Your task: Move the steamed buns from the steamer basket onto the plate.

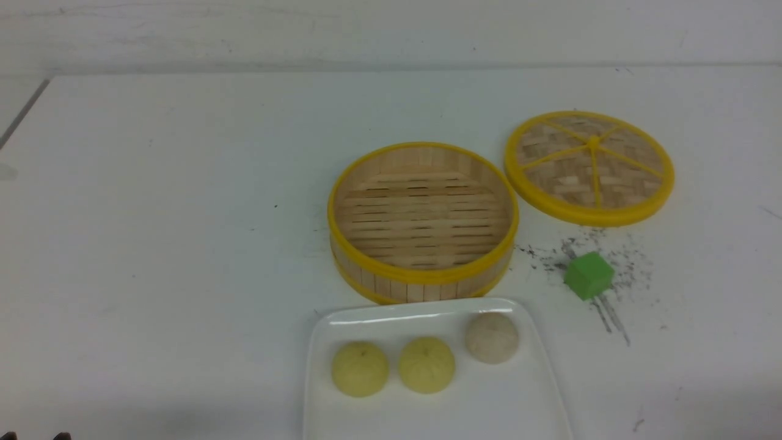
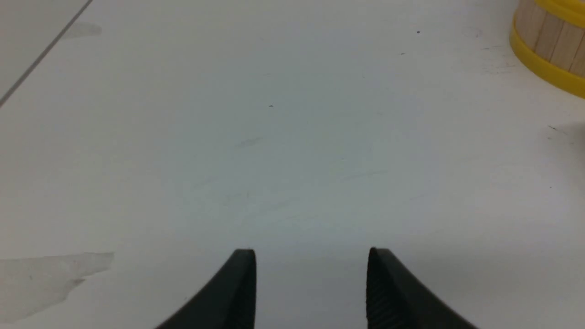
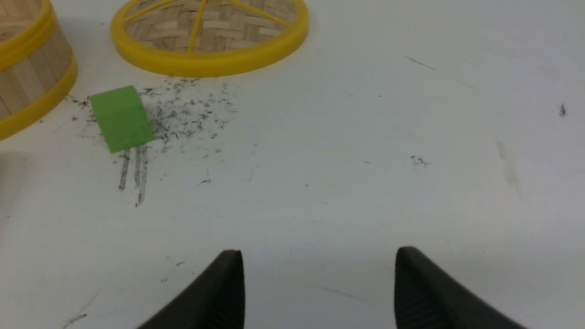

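Three steamed buns lie in a row on the white plate [image 1: 324, 342] at the front: two pale yellow ones [image 1: 360, 368] [image 1: 426, 365] and an off-white one [image 1: 492, 338]. Behind the plate stands the steamer basket [image 1: 423, 278], with nothing on its slatted floor. In the front view neither gripper shows, apart from dark tips at the bottom left corner. My left gripper [image 2: 311, 253] is open over bare table, with the basket's wall [image 2: 548, 45] far off at one corner. My right gripper [image 3: 318, 253] is open over bare table too, with nothing between its fingers.
The flat woven lid [image 1: 589, 166] [image 3: 210, 32] lies to the right of the basket. A green cube [image 1: 588, 275] [image 3: 121, 118] sits in front of it among dark scuff marks. The white table's far edge meets a wall.
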